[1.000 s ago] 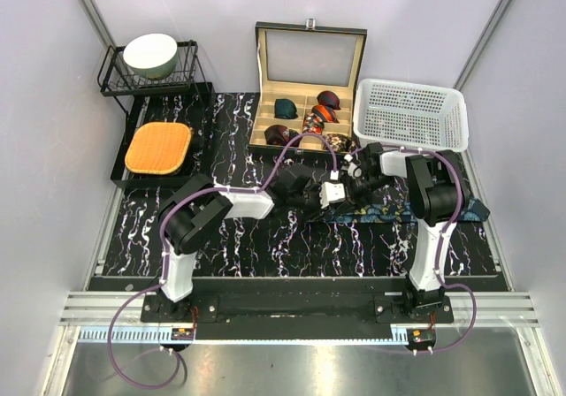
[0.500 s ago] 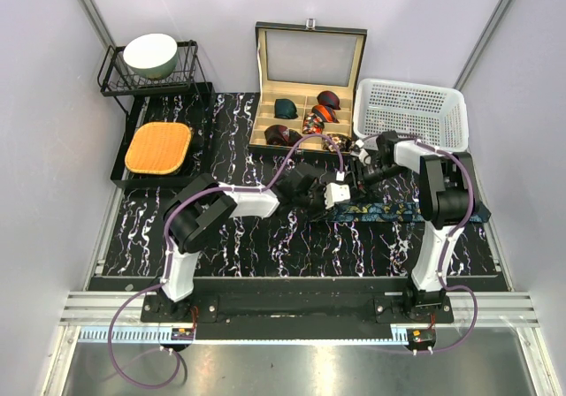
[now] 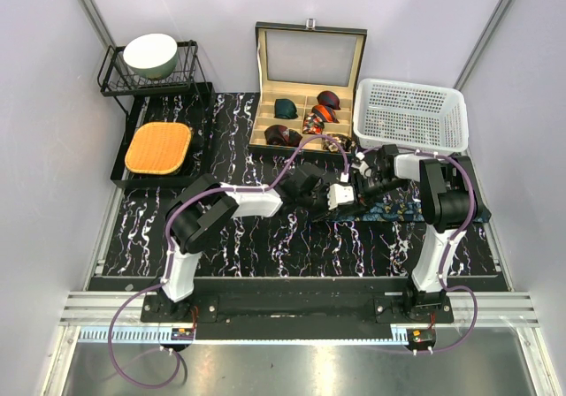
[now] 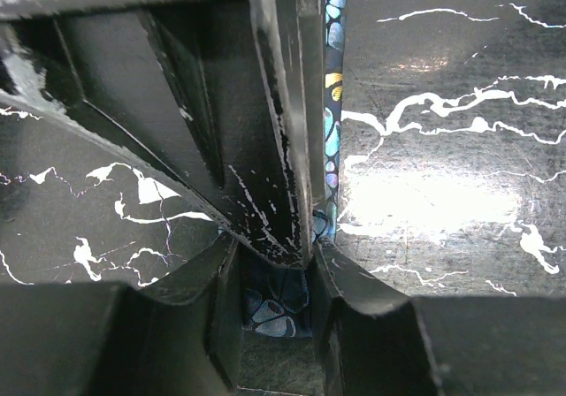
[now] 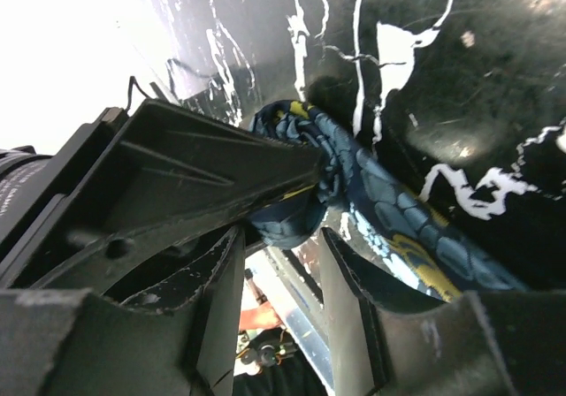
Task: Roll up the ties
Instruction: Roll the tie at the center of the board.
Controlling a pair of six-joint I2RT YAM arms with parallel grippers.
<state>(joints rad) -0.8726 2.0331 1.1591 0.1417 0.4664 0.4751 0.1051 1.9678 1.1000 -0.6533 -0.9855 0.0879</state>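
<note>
While the black marbled table (image 3: 265,237) holds the same things as a second ago, the left arm (image 3: 252,203) has reached further right and the right arm (image 3: 447,203) has brought its wrist down toward the strip. Other ties (image 3: 329,101) sit coiled in the open box (image 3: 259,87). The dark patterned tie (image 3: 398,209) lies across the table's right half, its rolled end between both grippers. The left gripper (image 3: 341,193) is clamped on that roll; the right gripper (image 3: 363,184), narrower before, now has its fingers (image 5: 349,281) apart
</note>
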